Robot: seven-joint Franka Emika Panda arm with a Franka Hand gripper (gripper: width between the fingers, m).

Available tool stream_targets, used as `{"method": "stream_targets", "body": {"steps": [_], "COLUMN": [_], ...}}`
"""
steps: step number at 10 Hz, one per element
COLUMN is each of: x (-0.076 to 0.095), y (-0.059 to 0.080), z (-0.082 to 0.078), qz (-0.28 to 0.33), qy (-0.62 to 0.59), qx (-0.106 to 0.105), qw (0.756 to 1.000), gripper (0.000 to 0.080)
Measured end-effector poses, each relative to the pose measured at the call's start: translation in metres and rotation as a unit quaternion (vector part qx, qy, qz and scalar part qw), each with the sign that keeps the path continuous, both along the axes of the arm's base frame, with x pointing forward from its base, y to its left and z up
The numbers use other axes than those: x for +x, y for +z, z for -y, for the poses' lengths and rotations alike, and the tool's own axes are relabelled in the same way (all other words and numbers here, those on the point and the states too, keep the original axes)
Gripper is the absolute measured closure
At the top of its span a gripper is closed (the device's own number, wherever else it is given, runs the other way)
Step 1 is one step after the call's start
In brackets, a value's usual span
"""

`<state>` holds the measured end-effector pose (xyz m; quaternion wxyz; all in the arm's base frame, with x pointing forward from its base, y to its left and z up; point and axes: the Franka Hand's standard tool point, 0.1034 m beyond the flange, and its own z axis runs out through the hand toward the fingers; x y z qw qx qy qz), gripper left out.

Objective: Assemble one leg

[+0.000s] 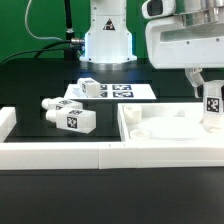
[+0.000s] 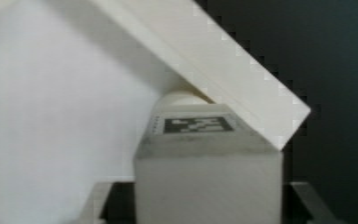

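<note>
My gripper is shut on a white leg with a black-and-white tag. It holds the leg upright over the far corner of the large white panel, on the exterior view's right. In the wrist view the leg fills the gap between my dark fingers, its tip against the panel's raised rim at the corner. I cannot tell whether the leg's end touches the panel. Three more legs lie on the table: two to the exterior view's left and one further back.
The marker board lies at the back, in front of the robot base. A low white rail runs along the front edge, with a raised end at the exterior view's left.
</note>
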<state>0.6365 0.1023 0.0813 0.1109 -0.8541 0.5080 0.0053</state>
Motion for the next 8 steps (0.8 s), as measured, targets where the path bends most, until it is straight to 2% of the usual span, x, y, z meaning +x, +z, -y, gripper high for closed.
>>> {"method": "stream_targets", "body": {"steps": [2, 4, 5, 6, 7, 8], "x": [-0.001, -0.001, -0.001, -0.004, -0.004, -0.005], "y": [0.000, -0.001, 0.000, 0.000, 0.000, -0.001], "z": [-0.012, -0.011, -0.013, -0.017, -0.017, -0.016], "qz": [-0.030, -0.029, -0.023, -0.010, 0.004, 0.014], "qy": [-0.175, -0.176, -0.138, -0.033, 0.069, 0.148], "qx": [0.023, 0.026, 0.019, 0.003, -0.008, -0.015], "qw": [0.984, 0.984, 0.990, 0.999, 0.998, 0.989], "gripper": [0.0514, 0.0514, 0.0445, 0.0251, 0.0251, 0.0181]}}
